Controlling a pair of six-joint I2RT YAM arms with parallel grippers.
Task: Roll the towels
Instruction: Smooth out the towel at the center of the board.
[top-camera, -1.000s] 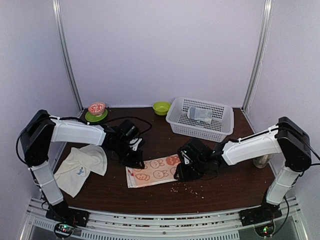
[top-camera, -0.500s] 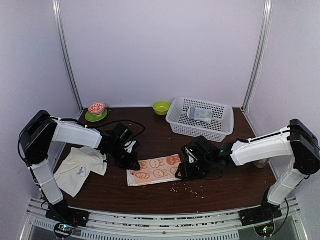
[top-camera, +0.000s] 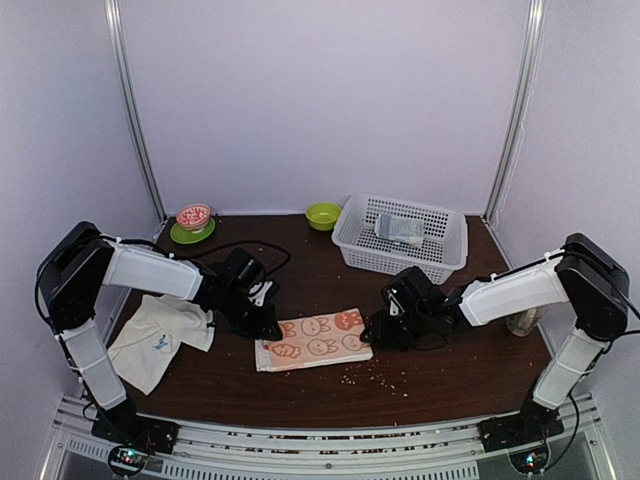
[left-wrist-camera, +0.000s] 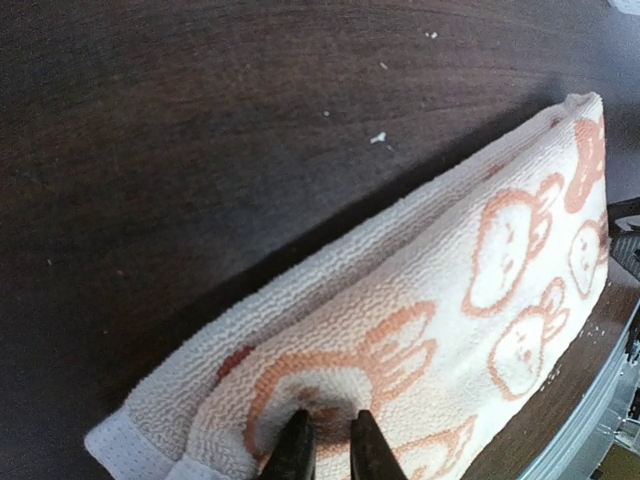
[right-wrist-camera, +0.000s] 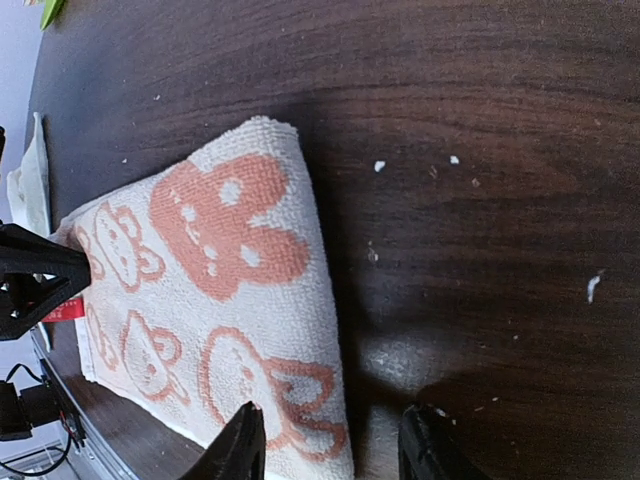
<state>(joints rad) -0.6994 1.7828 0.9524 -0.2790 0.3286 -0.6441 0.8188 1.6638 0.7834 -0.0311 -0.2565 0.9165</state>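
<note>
Jaws of left gripper (left-wrist-camera: 325, 445) clenched on printed towel (top-camera: 312, 340), left end; right gripper (right-wrist-camera: 335, 445) jaws spread, straddling right end. Towel flat, front centre of table (top-camera: 300, 275), long axis left-right. Two towels counted; plain towel (top-camera: 160, 335) crumpled at left.

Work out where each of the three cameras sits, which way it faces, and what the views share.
Top: high behind the robot, facing down on the table; left arm and right arm show.
Left wrist: on the left arm, facing along the printed towel; left claw shows, pinching its edge.
Right wrist: on the right arm, facing that towel's other end; right claw shows, open.
Shared: all three see the printed towel.
</note>
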